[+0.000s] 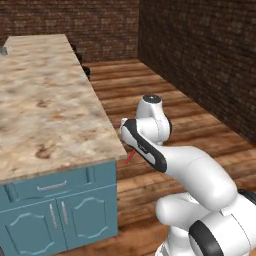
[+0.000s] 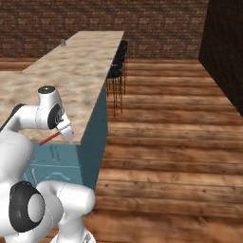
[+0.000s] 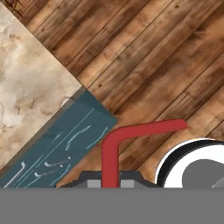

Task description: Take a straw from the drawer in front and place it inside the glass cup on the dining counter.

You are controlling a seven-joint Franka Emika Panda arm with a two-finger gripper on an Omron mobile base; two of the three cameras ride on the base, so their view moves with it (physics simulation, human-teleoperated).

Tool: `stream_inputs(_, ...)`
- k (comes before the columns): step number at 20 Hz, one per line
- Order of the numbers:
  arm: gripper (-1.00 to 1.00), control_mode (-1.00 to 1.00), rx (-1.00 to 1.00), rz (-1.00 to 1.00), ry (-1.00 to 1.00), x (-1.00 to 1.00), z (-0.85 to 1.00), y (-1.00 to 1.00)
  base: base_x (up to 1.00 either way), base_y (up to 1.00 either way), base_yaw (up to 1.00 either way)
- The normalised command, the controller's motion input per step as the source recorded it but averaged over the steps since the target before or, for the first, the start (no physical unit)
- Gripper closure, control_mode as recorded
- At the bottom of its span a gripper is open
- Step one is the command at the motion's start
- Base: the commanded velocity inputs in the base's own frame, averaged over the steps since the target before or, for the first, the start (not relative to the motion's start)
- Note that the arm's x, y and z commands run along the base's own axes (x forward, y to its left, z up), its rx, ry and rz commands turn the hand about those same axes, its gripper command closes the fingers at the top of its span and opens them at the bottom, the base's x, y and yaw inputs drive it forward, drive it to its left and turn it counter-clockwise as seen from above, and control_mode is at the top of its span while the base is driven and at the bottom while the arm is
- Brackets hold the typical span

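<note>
The tool (image 3: 110, 183) was clenched on the straw (image 3: 114, 148), whose bent end stuck out past the tips over the wood floor (image 3: 166, 65). It hung just off the near corner of the surface (image 2: 80, 76), above the teal cabinets (image 1: 60, 210). The drawer (image 1: 50, 187) sat closed. The cup (image 2: 62, 42) stood at the far end of the surface, well apart. Picking looked done; carrying the straw along and dropping it into the cup remained.
</note>
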Motion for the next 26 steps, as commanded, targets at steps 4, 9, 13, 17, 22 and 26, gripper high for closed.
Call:
stream_inputs(4,1.0,1.0,0.0,0.0,0.0,0.0,0.0,0.0,0.51,-1.0,0.0)
stream_inputs(9,1.0,1.0,0.0,0.0,0.0,0.0,0.0,0.0,0.78,-0.93,0.0)
stream_inputs(13,1.0,1.0,0.0,0.0,0.0,0.0,0.0,0.0,1.0,-0.67,0.0)
stream_inputs(17,1.0,1.0,0.0,0.0,0.0,0.0,0.0,0.0,1.0,-0.39,0.0)
stream_inputs(22,1.0,1.0,0.0,0.0,0.0,0.0,0.0,0.0,1.0,-0.09,0.0)
stream_inputs(26,1.0,1.0,0.0,0.0,0.0,0.0,0.0,0.0,1.0,-0.03,0.0)
